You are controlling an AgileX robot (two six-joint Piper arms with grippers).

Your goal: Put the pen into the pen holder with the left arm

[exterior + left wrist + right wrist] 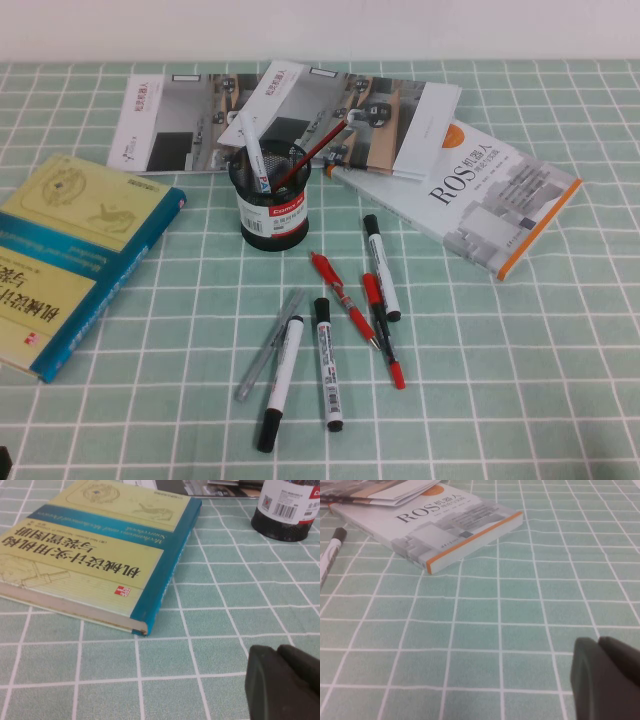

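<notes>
Jaws on the left gripper [282, 682] and right gripper [607, 680]: state cannot be told. Both hover low over the worktop [500, 400]. Approach not begun: pen [270, 345] lies beside a black-capped marker [282, 382], near the pen holder [268, 195]. Next: reach toward pen, align, grasp.

— Where are the arms sitting right now?

— I'm seeing almost nothing of them from the high view; both are sitting back out of that camera's reach.

— And the left gripper?

— The left gripper [282, 682] is showing only as a dark, rounded bulk at the edge of its own wrist view, hanging low over the table. I'm not making out how its fingers stand.

— The right one?

— Much the same. The right gripper [607, 677] is showing as a dark lump, low over the cloth, touching nothing I'm able to see.
</notes>
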